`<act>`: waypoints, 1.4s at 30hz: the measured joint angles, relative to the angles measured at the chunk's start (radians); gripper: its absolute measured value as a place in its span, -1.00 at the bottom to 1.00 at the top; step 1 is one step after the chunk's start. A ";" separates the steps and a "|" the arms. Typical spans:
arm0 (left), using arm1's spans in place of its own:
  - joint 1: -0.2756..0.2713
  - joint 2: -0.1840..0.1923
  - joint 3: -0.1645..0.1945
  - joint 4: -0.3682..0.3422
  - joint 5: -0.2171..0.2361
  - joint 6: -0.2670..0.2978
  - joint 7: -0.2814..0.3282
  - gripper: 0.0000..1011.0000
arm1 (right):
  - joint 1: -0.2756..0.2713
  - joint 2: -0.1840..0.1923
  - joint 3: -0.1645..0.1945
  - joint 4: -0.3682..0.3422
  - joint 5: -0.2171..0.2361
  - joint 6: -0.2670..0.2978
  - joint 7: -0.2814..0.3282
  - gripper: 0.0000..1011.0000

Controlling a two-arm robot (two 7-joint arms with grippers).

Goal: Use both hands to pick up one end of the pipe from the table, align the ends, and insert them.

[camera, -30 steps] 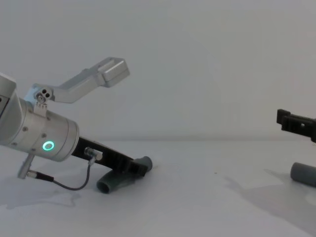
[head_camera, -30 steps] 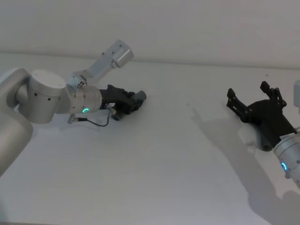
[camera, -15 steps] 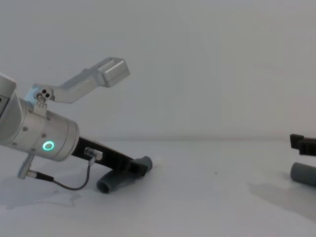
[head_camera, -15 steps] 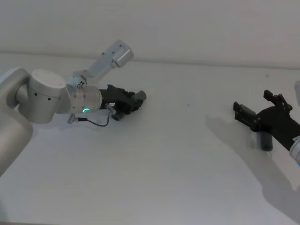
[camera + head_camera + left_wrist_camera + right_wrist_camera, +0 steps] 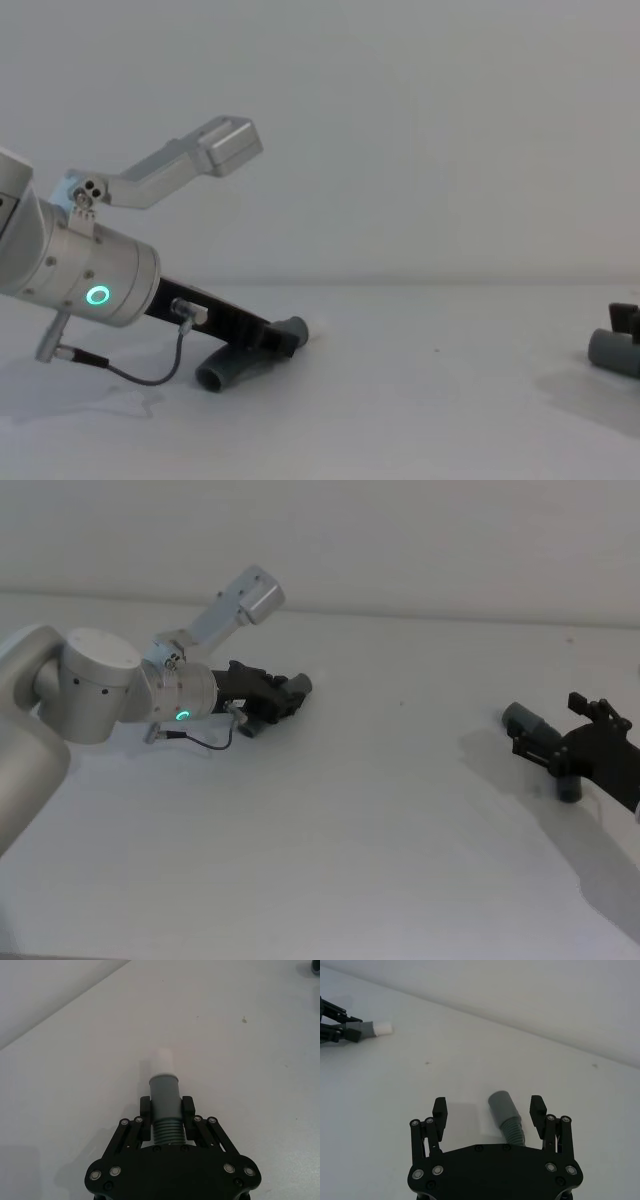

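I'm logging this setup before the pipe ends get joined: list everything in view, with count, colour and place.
white-tipped pipe piece: one, grey with a white tip, held at the table's left side.
second pipe piece: one, grey, lying on the table at the right, not gripped.
table: one, white, beneath everything.
cable: one, black, looping just behind the left tool.
left tool: one, black, shut on the white-tipped pipe piece.
right tool: one, black, open, straddling the second pipe piece.
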State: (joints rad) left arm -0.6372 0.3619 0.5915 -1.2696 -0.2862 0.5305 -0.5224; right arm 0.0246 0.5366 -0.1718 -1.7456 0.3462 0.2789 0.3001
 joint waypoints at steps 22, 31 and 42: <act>0.000 0.000 0.000 0.000 0.000 0.000 0.000 -0.30 | 0.009 -0.010 0.029 0.060 0.089 0.072 0.009 0.98; 0.000 0.000 0.000 0.000 0.000 0.000 0.000 -0.30 | 0.027 -0.011 0.021 0.093 0.106 0.083 0.016 0.98; 0.000 0.000 0.000 0.000 0.000 0.000 0.000 -0.30 | 0.052 -0.011 0.003 0.126 0.115 0.099 0.018 0.98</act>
State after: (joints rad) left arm -0.6372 0.3619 0.5915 -1.2696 -0.2862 0.5304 -0.5223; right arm 0.0769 0.5259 -0.1686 -1.6199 0.4608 0.3775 0.3185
